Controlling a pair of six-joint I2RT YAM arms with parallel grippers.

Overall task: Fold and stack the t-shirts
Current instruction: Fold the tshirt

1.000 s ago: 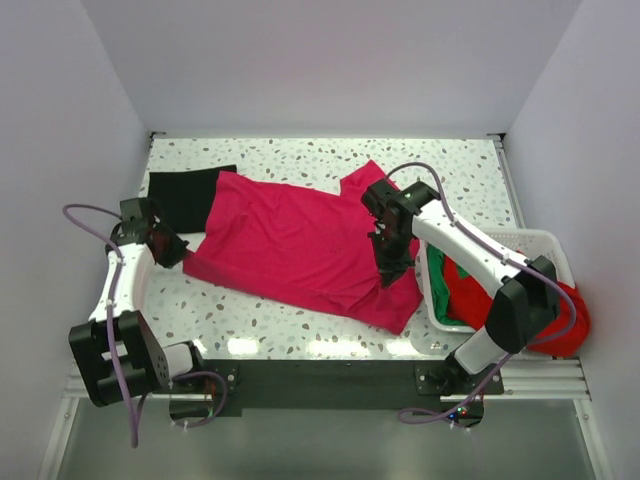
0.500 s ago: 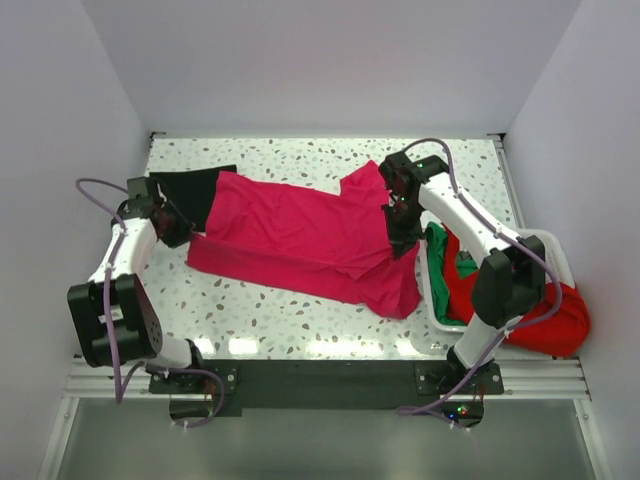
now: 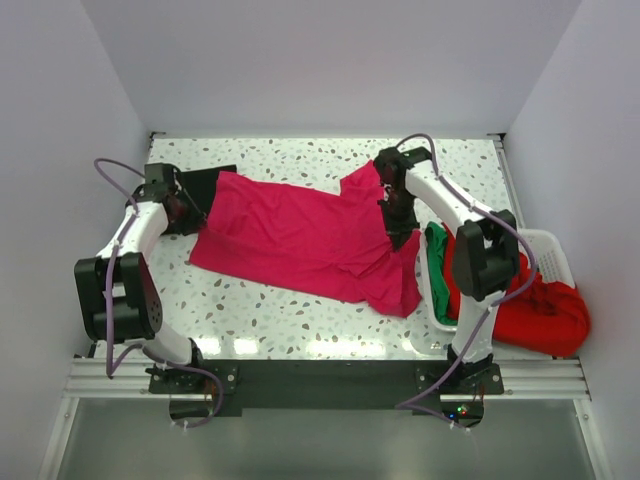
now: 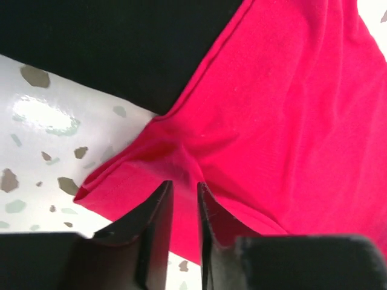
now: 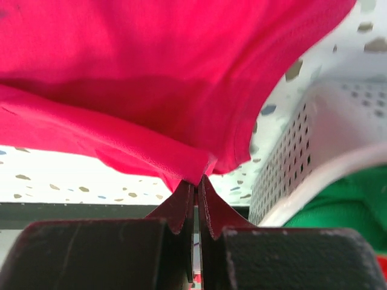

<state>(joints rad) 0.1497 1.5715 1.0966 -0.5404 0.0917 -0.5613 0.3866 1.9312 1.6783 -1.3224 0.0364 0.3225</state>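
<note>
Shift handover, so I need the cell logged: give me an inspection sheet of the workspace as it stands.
Surface: speckled terrazzo table, brightly lit.
Job's things: magenta-pink t-shirt spread across the middle, wrinkled; black t-shirt at far left, partly under it; red garment and green garment in the basket, the red one spilling over its right side.
Clutter: white lattice basket at the right edge.
Grippers: left gripper slightly parted at the pink shirt's left edge; right gripper shut on its right edge.
Cables: purple cables looping along both arms.
Surroundings: plain white walls on three sides.
</note>
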